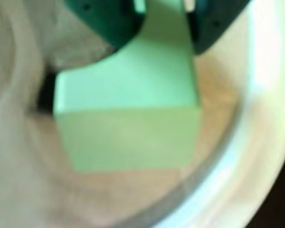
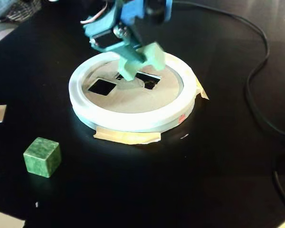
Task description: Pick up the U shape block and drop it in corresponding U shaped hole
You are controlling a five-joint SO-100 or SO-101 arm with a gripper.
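- Black table (image 2: 218,156) – everything sits on it; a black cable (image 2: 256,71) curves along the 3 o'clock side of the fixed view.
- White rim (image 2: 133,121) rings a tan disc (image 2: 128,99), centre of the fixed view; masking tape (image 2: 127,137) sticks out from under the rim at 6 o'clock, another bit at 3 o'clock.
- Disc has two dark cutouts: the smaller square cutout (image 2: 102,86) at 9 o'clock on the disc, the U shaped hole (image 2: 149,80) toward 12 o'clock, partly hidden behind the block. Nothing seen inside either cutout.
- Gripper (image 2: 137,57) – teal-green, comes in from 12 o'clock, pinching the U shape block (image 2: 145,59) at its upper end; in the wrist view the dark green fingers (image 1: 109,21) clamp the block (image 1: 128,114) from both sides.
- The block hangs tilted over the disc, low end right above the U shaped hole's near edge; cannot tell if it touches the disc.
- Wrist view is blurred: block fills the centre, tan disc beneath, a dark gap at 9 o'clock of it, white rim arcing at 4 o'clock.
- Darker marbled green cube (image 2: 42,156) sits on the table at 8 o'clock, well apart from the disc.
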